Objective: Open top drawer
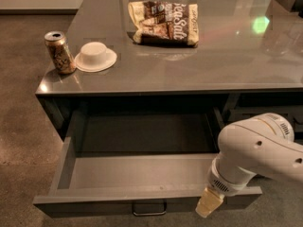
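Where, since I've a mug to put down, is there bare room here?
Bare: the counter right of the chip bag, its front strip, inside the top drawer. Crowded: left corner with can and bowl; gripper at the drawer's front right.

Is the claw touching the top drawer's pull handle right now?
Apart. The camera view shows the claw at the open top drawer's front edge, right of the handle, with bare drawer front between them.
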Motion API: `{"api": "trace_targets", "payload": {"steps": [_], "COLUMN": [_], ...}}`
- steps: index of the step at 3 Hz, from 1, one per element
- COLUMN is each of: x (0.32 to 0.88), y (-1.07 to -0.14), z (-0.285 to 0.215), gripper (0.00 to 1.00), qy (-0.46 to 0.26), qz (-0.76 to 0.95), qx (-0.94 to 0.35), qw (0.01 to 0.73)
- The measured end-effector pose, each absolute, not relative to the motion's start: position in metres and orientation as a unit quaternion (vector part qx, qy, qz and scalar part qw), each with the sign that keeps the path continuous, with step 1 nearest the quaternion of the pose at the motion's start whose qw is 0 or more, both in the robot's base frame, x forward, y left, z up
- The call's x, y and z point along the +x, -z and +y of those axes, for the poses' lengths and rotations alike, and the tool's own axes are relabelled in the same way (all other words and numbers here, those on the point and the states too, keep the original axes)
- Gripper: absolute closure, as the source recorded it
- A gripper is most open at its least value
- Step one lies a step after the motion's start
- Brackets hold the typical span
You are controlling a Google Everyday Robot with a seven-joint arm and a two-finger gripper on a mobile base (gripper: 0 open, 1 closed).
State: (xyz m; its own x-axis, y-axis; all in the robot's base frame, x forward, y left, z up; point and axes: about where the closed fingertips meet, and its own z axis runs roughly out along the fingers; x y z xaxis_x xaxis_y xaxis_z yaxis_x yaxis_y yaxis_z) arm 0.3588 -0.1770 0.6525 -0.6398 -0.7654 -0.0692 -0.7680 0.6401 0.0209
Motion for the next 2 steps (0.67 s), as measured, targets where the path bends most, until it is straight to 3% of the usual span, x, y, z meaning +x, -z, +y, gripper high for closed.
{"api": "trace_targets", "payload": {"steps": [1, 2], "x": [0.356, 0.353], "y": [-0.67, -0.686], "z": [-0.185, -0.191], "gripper": [0.0, 0.0], "qy": [-0.012, -0.005], "qz": [0.906, 0.908], "qx": [-0.421, -0.417], "qw": [0.031, 0.034]}}
